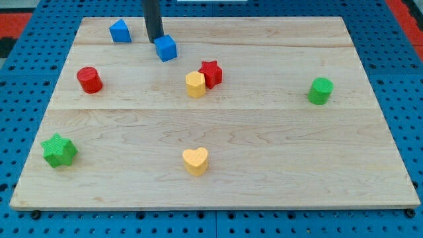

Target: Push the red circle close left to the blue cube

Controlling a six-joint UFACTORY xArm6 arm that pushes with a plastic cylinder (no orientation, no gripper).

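Tabletop (264, 132): pale wooden board of joined planks, resting on a blue pegboard surface (403, 79).

Tool: I run a straight dark rod (153, 16) with no jaws, so there is nothing on it to stand apart, together or clamped. It comes down from the view's top. My tip (154, 39) sits just to the view's left of the blue cube, at its upper edge; whether it touches the cube I cannot tell.

Task items:
- Red circle (88, 79): a short red cylinder near the board's left side, upright, well apart from the blue cube and below-left of it.
- Blue cube (166, 48): near the view's top, left of centre.

Other items:
- Blue block (120, 31), house-like outline, at the view's top left, left of my rod.
- Red star (211, 73), near the centre, touching or just beside the yellow hexagon-like block (195, 84) to its lower left.
- Yellow heart (195, 160), lower centre, alone.
- Green star (59, 150), lower left corner area.
- Green cylinder (320, 90), far right, alone.
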